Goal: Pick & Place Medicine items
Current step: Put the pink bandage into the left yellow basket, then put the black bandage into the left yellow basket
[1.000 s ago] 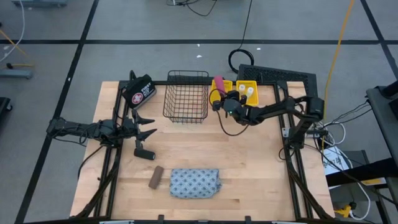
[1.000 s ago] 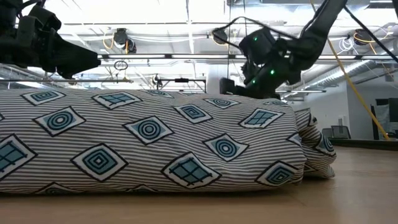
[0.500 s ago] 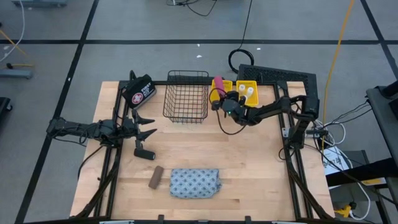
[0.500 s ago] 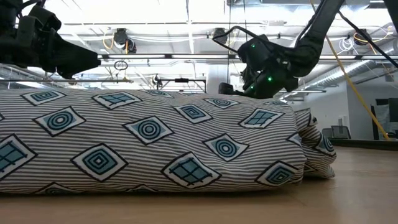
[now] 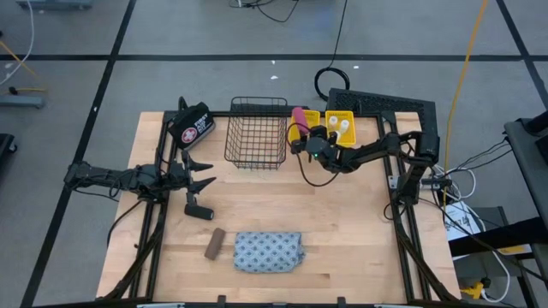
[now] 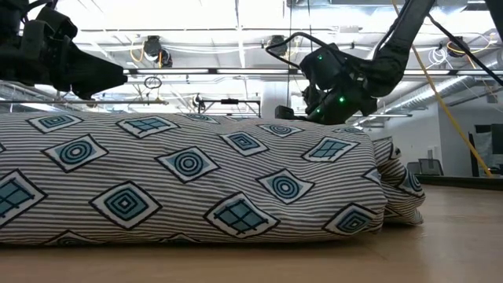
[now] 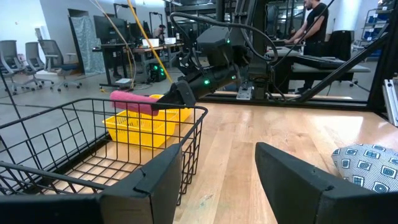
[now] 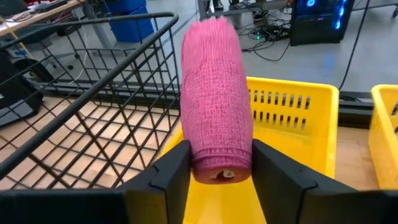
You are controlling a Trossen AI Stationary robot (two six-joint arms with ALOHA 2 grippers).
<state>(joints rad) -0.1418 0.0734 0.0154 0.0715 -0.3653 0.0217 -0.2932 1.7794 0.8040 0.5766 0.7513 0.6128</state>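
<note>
My right gripper [image 5: 302,131] is opening around the pink roll [image 5: 297,116], over the yellow bin [image 5: 310,117] beside the wire basket [image 5: 257,133]. White bottles [image 5: 343,126] stand in the second yellow bin. My left gripper [image 5: 202,174] is open and hovers near the table's left side, just far of the small black handled piece [image 5: 199,209]. The brown bar [image 5: 214,243] and the blue-grey patterned pouch [image 5: 269,252] lie flat near the table's near edge. The left wrist view shows the roll [image 7: 133,102] above the basket's rim. My right gripper has the pink roll between its two opening fingers [image 8: 166,179] at the roll's end nearest the wrist [image 8: 216,163]. The fingers come in about level from the table's right and lie along the roll. The roll sticks out ahead of the fingers, lifted clear over the yellow bin.
A black bag with a red-and-white emblem [image 5: 193,127] sits at the far left corner. The pouch [image 6: 189,177] fills most of the low view. Bare wood lies between the basket and the pouch. People and desks show in the room beyond.
My right gripper, with the pink roll in it, has drifted a little toward the table's left, toward the wire basket.
</note>
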